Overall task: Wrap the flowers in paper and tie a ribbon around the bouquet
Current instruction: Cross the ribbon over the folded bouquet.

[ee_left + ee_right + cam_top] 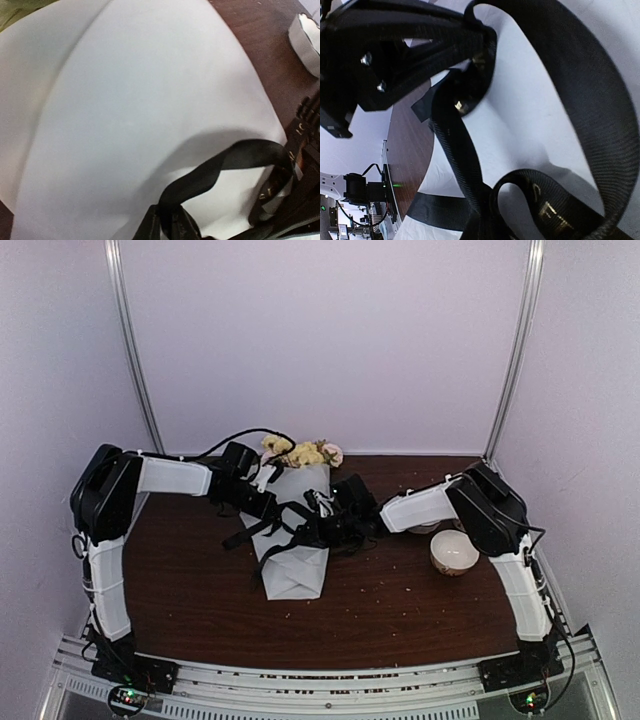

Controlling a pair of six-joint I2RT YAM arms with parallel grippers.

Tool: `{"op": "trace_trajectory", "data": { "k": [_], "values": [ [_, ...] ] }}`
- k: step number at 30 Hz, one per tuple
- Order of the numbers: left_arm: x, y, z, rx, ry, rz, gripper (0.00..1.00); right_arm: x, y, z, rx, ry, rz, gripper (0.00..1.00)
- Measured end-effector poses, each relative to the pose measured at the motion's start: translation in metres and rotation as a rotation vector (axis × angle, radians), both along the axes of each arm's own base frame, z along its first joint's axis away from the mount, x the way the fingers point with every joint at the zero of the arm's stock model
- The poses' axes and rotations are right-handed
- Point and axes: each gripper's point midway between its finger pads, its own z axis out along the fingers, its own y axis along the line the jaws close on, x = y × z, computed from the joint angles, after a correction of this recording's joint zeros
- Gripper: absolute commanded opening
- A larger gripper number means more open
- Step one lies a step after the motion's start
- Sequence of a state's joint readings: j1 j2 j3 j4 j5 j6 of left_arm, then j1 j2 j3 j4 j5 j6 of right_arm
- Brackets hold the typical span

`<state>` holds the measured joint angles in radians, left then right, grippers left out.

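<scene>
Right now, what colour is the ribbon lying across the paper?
Black, with faint gold lettering on the ribbon; the right wrist view shows it best.

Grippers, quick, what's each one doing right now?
Left gripper: opening slightly, at the ribbon.
Right gripper: closed, holding the ribbon.
</scene>
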<state>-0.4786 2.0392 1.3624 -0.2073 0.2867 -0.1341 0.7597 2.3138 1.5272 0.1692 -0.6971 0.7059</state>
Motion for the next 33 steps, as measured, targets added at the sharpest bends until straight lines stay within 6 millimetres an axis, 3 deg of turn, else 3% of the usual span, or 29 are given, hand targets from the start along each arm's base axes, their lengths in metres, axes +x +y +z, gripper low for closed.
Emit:
{"op": "trace_trajectory", "data": {
  "k": [3, 7, 9, 11, 19, 21, 24, 26, 33],
  "values": [
    [0.013, 0.011, -0.005, 0.024, 0.006, 0.035, 0.23, -0.002, -0.002, -0.008, -0.021, 0.024, 0.002, 0.00],
    [0.023, 0.017, -0.001, 0.037, -0.009, 0.041, 0.24, -0.002, 0.000, -0.011, -0.025, 0.034, 0.008, 0.00],
    [0.023, 0.014, 0.002, 0.043, -0.018, 0.027, 0.18, -0.002, 0.000, -0.011, -0.024, 0.035, 0.009, 0.00],
    [0.022, 0.010, 0.003, 0.044, -0.024, 0.016, 0.00, -0.002, 0.000, -0.011, -0.024, 0.036, 0.010, 0.00],
    [0.019, 0.005, 0.002, 0.058, -0.028, -0.002, 0.00, -0.002, 0.001, -0.010, -0.027, 0.037, 0.012, 0.00],
    [0.019, 0.005, 0.002, 0.059, -0.029, -0.006, 0.08, -0.002, 0.000, -0.010, -0.031, 0.039, 0.013, 0.00],
    [0.017, 0.005, 0.002, 0.064, -0.030, -0.022, 0.31, -0.002, 0.000, -0.011, -0.033, 0.039, 0.015, 0.00],
    [0.015, 0.003, 0.002, 0.061, -0.029, -0.041, 0.41, -0.003, 0.000, -0.011, -0.034, 0.039, 0.015, 0.00],
    [0.011, -0.002, 0.005, 0.094, -0.057, -0.092, 0.45, -0.003, 0.001, -0.010, -0.031, 0.042, 0.019, 0.00]
  ]
}}
